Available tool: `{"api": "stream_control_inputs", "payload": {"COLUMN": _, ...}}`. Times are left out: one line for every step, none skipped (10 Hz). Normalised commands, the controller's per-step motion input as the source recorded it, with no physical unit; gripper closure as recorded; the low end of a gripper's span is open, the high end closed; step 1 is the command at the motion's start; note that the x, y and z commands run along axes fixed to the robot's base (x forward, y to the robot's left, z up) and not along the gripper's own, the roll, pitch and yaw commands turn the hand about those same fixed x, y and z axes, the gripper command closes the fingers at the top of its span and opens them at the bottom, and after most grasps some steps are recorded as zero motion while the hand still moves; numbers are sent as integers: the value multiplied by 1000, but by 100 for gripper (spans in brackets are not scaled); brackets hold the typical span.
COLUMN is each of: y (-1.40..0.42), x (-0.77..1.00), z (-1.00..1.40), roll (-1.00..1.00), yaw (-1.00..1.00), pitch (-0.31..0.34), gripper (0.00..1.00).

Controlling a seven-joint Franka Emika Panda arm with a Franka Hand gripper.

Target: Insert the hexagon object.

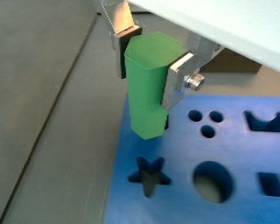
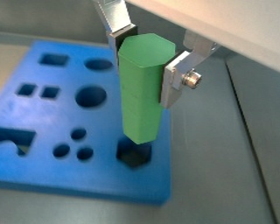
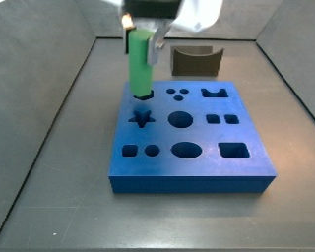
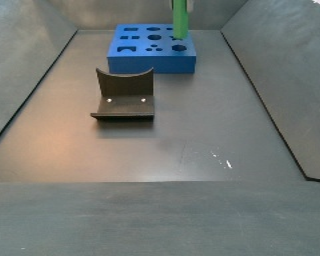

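My gripper (image 1: pixel 152 66) is shut on the hexagon object (image 1: pixel 149 92), a long bright green peg held upright between the silver fingers (image 2: pixel 175 77). The peg hangs over the blue block (image 2: pixel 119 179) with shaped holes. Its lower end sits right over a dark hole (image 2: pixel 132 157) near one corner of the block, next to the star hole (image 1: pixel 149 173). I cannot tell whether the tip has entered the hole. In a side view the peg (image 3: pixel 142 64) stands at the block's (image 3: pixel 207 135) far left corner under the gripper (image 3: pixel 143 28). It also shows in a side view (image 4: pixel 180 18).
A dark grey curved piece (image 3: pixel 197 61) stands on the floor beyond the block; it also shows in a side view (image 4: pixel 123 95). Grey walls enclose the floor on all sides. The block (image 4: pixel 149 62) has several other holes.
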Motion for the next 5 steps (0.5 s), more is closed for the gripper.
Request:
{"api": "stream_control_inputs", "payload": {"y": 349, "x": 0, "z": -217, "roll": -107, "yaw": -77, "pitch": 0, "gripper": 100}}
{"api": "stream_control_inputs", "payload": {"y": 169, "x": 3, "z": -111, "roll": -41, "yaw": 0, "pitch": 0, "gripper": 100}}
{"api": "stream_control_inputs", "payload": {"y": 151, "x": 0, "z": -223, "roll": -69, "yaw": 97, "pitch": -23, "gripper": 100}}
{"api": "stream_control_inputs", "payload": {"y": 169, "x": 46, "z": -234, "roll": -67, "yaw": 206, "pitch": -21, "gripper": 100}}
{"api": "stream_control_inputs", "payload": {"y": 117, "x": 131, "z": -306, "roll": -71, "yaw": 257, "pitch": -26, "gripper": 100}}
